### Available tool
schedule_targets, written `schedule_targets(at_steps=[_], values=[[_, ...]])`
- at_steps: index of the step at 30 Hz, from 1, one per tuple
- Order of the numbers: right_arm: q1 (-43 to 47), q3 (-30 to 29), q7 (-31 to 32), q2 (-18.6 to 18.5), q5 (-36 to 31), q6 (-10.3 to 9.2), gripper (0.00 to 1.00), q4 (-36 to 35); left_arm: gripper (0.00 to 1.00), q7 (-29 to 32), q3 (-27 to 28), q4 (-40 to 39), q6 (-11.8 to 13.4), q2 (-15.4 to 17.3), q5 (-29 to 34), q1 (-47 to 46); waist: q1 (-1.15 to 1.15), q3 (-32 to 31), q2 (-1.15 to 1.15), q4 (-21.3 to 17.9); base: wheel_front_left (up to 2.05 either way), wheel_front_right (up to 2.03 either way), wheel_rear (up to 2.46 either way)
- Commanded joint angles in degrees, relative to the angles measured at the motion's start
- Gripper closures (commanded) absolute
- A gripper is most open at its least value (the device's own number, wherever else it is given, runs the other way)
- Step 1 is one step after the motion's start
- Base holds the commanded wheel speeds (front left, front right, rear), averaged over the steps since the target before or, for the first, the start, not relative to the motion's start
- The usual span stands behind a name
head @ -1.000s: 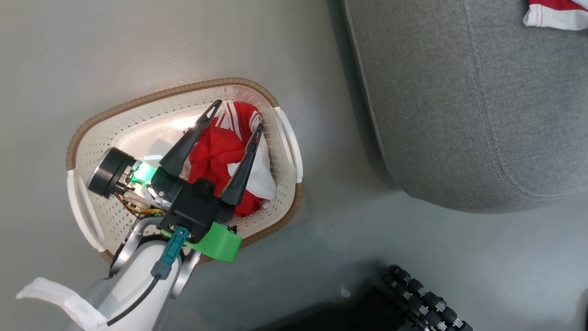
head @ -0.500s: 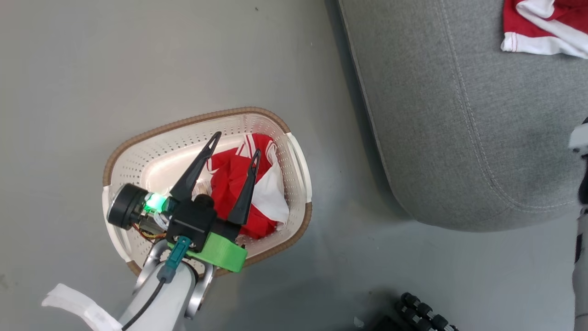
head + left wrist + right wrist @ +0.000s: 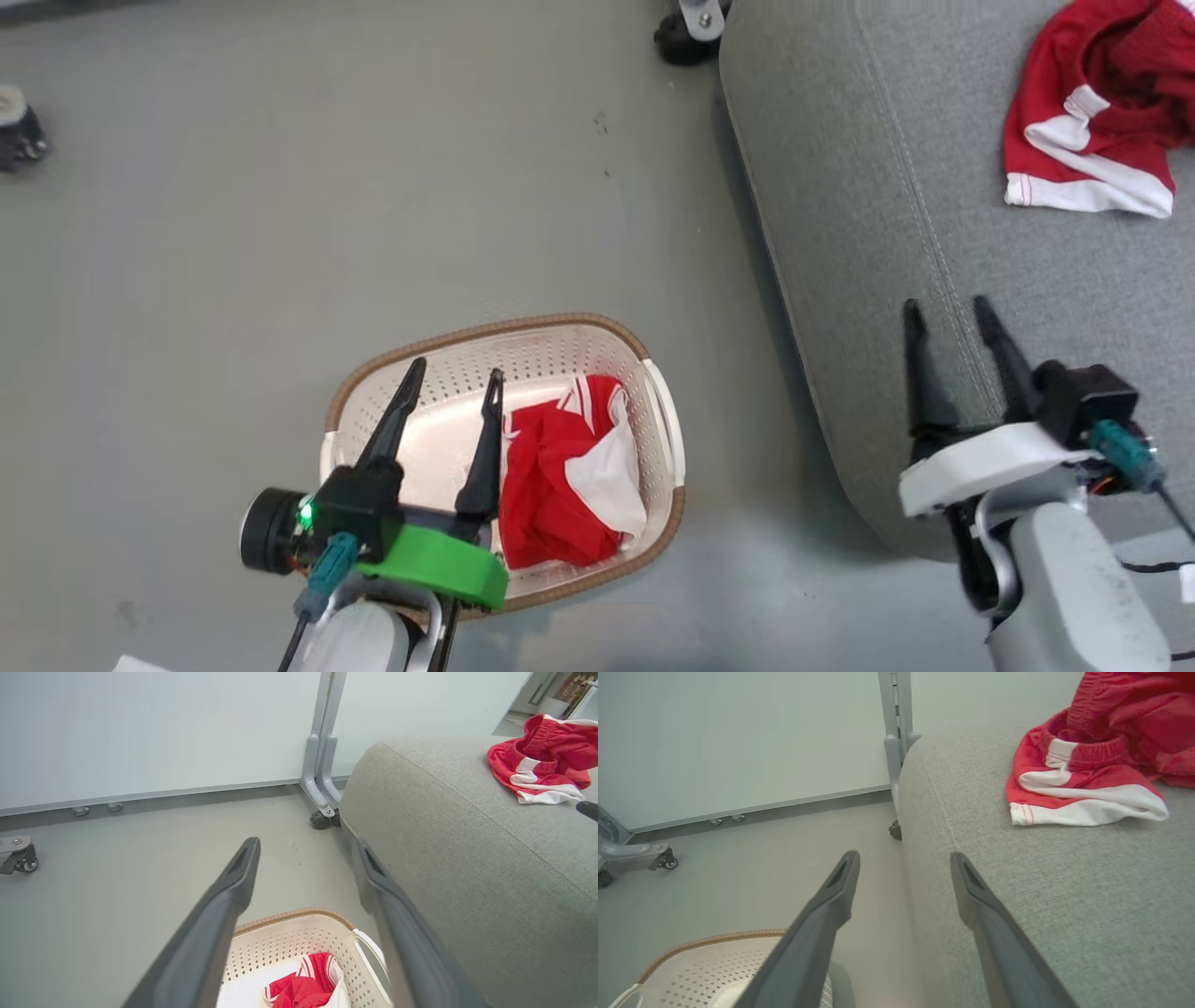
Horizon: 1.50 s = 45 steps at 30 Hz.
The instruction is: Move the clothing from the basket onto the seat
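Grey seat with one red garment at its far end. Beside it on the floor, a basket holding red clothing. Left claw spread wide, empty, over the basket; right claw parted, empty, over the seat's edge.

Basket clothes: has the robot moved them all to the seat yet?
Not yet. Done: one red garment lies on the seat. In hand: nothing; the left hand is open above the basket, the right hand open by the seat's edge. Left: a red and white bundle in the basket.
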Motion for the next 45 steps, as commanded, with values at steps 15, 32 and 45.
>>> schedule_targets(at_steps=[15, 32, 45], values=[[11.0, 9.5, -0.2, 0.8, 2.0, -0.08, 0.0, -8.2, 0.0, -0.1, 11.9, -2.1, 0.2, -1.9, -2.1, 13.4, 0.0, -20.6, 0.0, 9.5, 0.0, 0.0, 0.0], [19.9, 7.9, -0.2, 0.2, -0.8, -0.08, 0.0, -13.6, 0.0, -0.1, 13.9, -9.8, 1.3, -1.9, -1.4, 20.0, 0.0, -24.9, 0.0, 7.8, 0.0, 0.0, 0.0], [21.5, 8.8, -0.2, 0.7, -1.0, -0.08, 0.0, -12.0, 0.0, -0.1, 14.3, -8.7, 0.7, -1.9, -0.1, 22.5, 0.0, -27.0, 0.0, 6.6, 0.0, 0.0, 0.0]])
